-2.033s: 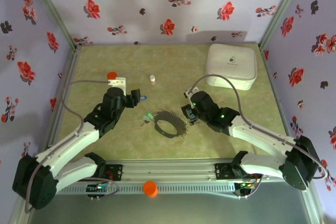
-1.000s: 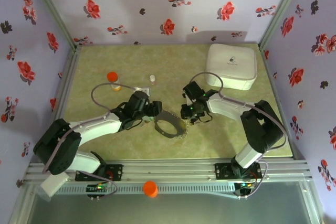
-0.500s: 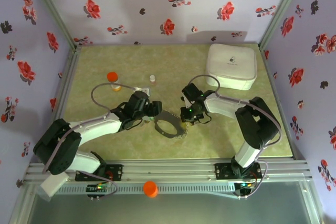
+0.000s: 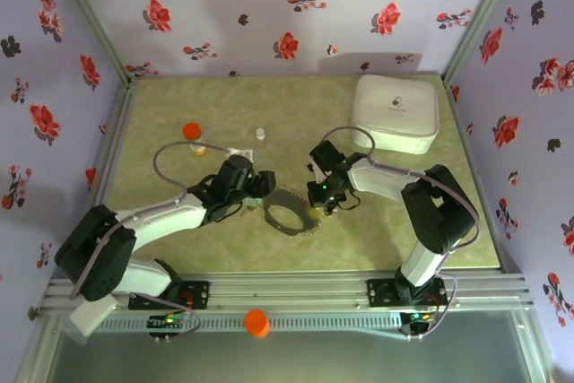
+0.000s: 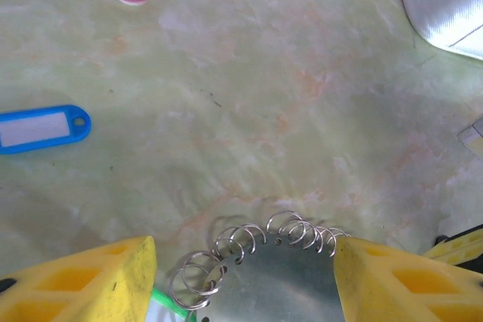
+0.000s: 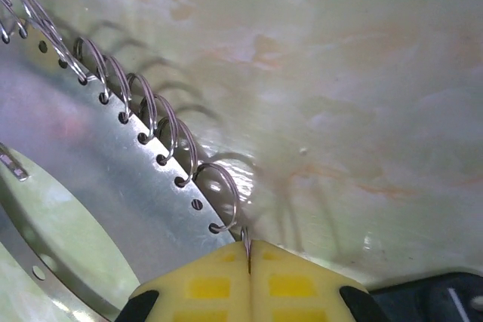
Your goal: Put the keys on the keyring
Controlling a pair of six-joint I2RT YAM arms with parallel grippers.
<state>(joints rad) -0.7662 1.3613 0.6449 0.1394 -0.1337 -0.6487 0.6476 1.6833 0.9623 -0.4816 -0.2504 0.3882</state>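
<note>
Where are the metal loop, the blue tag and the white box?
loop (image 6: pixel 98 156): right wrist view, flat band beside the wire rings.
blue tag (image 5: pixel 41 127): left wrist view, its white label.
white box (image 4: pixel 395 112): top view, middle of its lid.

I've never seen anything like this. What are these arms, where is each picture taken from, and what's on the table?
These are two robot arms, left and right, bolted at the near edge of the table. One picture looks down from above. The other two come from cameras on the wrists, so the yellow fingers there are each arm's tool. On the table lie the keyring, a dark loop edged with small wire rings, a blue key tag, a small bottle, an orange-capped item and a white box. The left tool stands open astride the keyring's edge. The right tool is shut, apparently pinching one wire ring.
</note>
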